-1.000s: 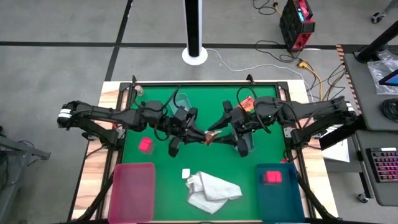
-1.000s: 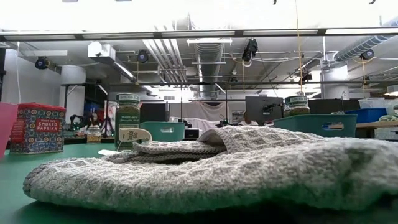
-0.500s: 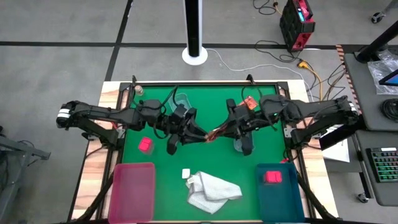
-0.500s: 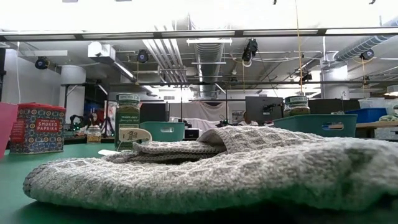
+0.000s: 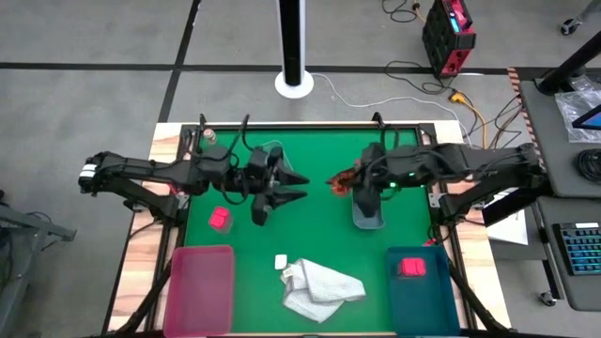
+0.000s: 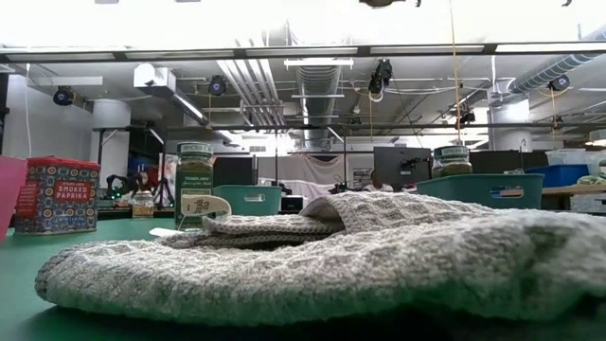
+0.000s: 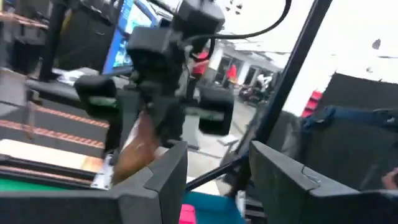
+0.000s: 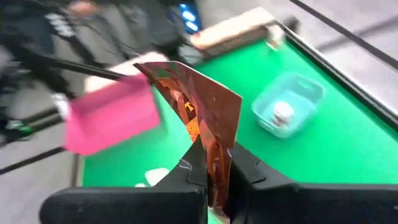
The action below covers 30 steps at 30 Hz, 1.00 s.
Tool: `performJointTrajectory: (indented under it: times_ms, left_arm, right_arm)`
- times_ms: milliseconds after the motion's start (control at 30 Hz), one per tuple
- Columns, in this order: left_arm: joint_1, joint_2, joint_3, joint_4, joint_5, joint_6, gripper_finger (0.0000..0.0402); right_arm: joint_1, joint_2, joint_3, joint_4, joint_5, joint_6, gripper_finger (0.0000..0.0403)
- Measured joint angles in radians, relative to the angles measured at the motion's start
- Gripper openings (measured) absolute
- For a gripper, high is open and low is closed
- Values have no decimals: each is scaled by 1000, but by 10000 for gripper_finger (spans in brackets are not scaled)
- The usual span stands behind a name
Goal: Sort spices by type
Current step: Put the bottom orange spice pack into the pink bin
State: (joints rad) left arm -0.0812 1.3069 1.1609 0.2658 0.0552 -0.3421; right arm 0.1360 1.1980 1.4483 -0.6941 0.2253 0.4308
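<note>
High view: right gripper point(image 5: 340, 181) is clamped on a red-orange and brown packet point(image 8: 198, 109), held above the green table point(image 5: 319, 235) near its far edge, right of centre. Left gripper point(image 5: 296, 186) hangs left of centre with its fingers point(image 7: 163, 180) spread and empty, well apart from the packet.

A flat red-orange and brown foil-like packet point(image 8: 199, 112) looks glossy and creased. The bench's green mat point(image 5: 319, 235) is matt, its edge point(image 5: 169, 141) pale bare wood. The white knitted cloth point(image 6: 379, 256) is coarse (visibly ribbed). Matt black plastic fingers point(image 7: 161, 180).
</note>
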Motion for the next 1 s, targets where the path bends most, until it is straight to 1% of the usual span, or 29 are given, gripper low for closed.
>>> performJointTrajectory:
  times_ms: [67, 133, 233, 367, 533, 667, 767, 867, 1000]
  left_arm:
    - [-6, 16, 4, 3, -59, 29, 156]
    - [-7, 40, 4, 4, -108, 29, 158]
    - [-6, 71, 4, 4, -122, 15, 168]
    - [-8, 93, 4, 41, -187, 2, 192]
    - [-8, 112, 4, 53, -264, 69, 220]
    - [-12, 112, 4, 54, -395, 139, 230]
    - [-15, 112, 4, 55, -461, 193, 232]
    - [-16, 112, 4, 58, -454, 211, 232]
    - [-11, 112, 4, 58, -348, 211, 231]
  right_arm:
    - [0, 17, 0, -4, 18, 8, 14]
    - [1, 31, 0, 28, 34, 4, 14]
    - [1, 49, 1, 78, 68, 18, 13]
    - [1, 50, 1, 109, 75, -3, 13]
    - [1, 50, 1, 109, 75, -8, 13]
    - [1, 50, 1, 125, 68, -12, 13]
    - [1, 49, 2, 124, 67, -15, 13]
    - [1, 49, 2, 120, 67, -23, 13]
    - [1, 49, 2, 118, 67, -30, 13]
